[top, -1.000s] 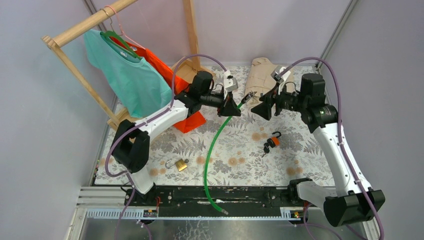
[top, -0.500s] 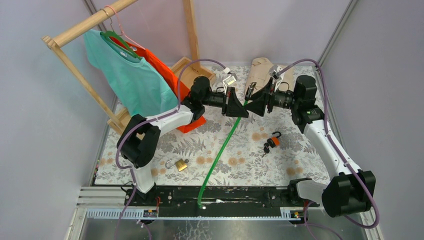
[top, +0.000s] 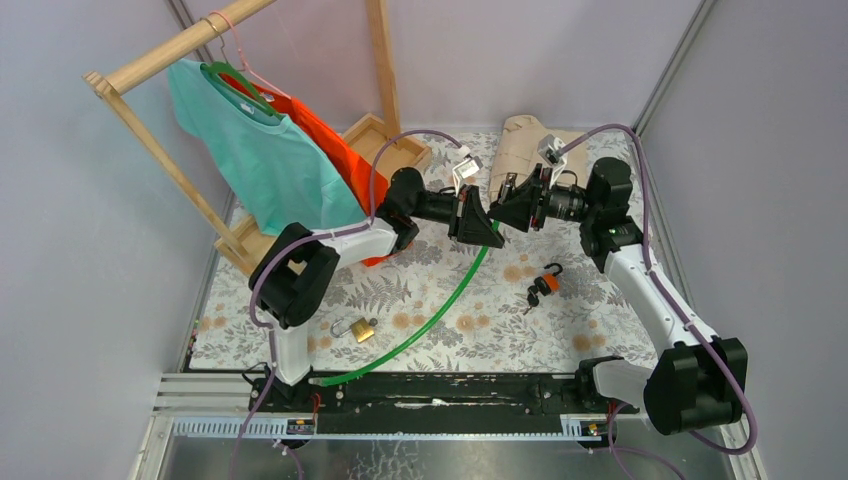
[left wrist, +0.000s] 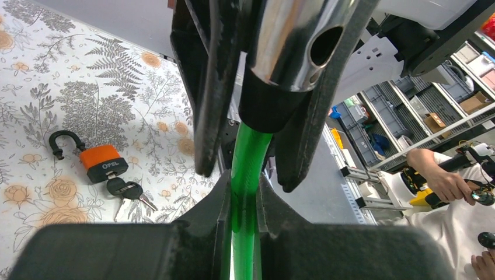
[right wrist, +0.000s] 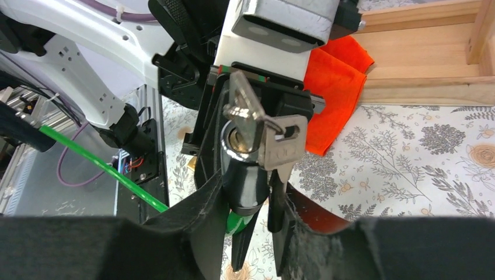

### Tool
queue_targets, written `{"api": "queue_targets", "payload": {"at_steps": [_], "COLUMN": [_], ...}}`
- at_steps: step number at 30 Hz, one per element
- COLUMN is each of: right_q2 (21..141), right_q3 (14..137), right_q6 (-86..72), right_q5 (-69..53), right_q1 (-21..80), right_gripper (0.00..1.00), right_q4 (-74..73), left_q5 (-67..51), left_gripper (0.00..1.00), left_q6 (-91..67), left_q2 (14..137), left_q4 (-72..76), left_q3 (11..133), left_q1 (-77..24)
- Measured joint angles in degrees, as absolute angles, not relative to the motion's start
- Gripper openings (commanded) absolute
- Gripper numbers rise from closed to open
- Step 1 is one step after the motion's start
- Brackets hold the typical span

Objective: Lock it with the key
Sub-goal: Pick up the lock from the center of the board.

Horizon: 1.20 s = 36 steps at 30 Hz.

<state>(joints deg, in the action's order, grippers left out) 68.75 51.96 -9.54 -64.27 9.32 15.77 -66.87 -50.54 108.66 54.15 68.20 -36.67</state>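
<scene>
A green cable lock (top: 425,325) runs from mid-air above the table down to the front rail. My left gripper (top: 472,217) is shut on the green cable (left wrist: 245,169) just below the lock's chrome and black head (left wrist: 290,44). My right gripper (top: 512,207) faces it and is shut on that head (right wrist: 244,175). A silver key (right wrist: 240,106) sticks in the head's cylinder, and a second key (right wrist: 285,147) hangs from its ring. The two grippers nearly touch.
An orange padlock (top: 544,283) with keys (top: 530,299) lies right of centre, also seen in the left wrist view (left wrist: 101,164). A brass padlock (top: 361,329) lies front left. A wooden rack (top: 160,60) with teal and orange shirts stands back left. A beige cloth (top: 525,145) lies at the back.
The cable's free end has swung left along the front rail. Both grippers have drawn closer together, the left still holding the cable and the right now closed on the lock head.
</scene>
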Motion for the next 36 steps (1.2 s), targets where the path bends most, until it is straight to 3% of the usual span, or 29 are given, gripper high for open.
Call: {"api": "queue_targets", "payload": {"at_steps": [14, 26, 31, 36], "right_q2": [68.62, 68.58, 68.53, 68.53], "right_q3": [51.24, 53.1, 55.16, 57.04], "right_q6": [-10.37, -5.69, -1.19, 1.98], "right_q5": [-65.78, -68.07, -66.67, -62.61], "right_q1": [9.21, 7.2, 5.61, 5.23], "right_gripper": [0.0, 0.0, 0.0, 0.0], "right_q4": [16.58, 9.3, 2.81, -4.54], "left_q5": [-67.77, -68.07, -67.96, -67.33], "left_gripper": [0.02, 0.51, 0.61, 0.62], "left_q6": [-57.93, -59.46, -58.04, -51.81], "left_q2": [111.37, 111.85, 111.81, 111.31], "left_q4": [63.61, 62.87, 60.23, 52.21], "left_q3": [68.2, 68.49, 68.77, 69.06], "left_q1": [-36.71, -34.04, -30.37, -27.14]}}
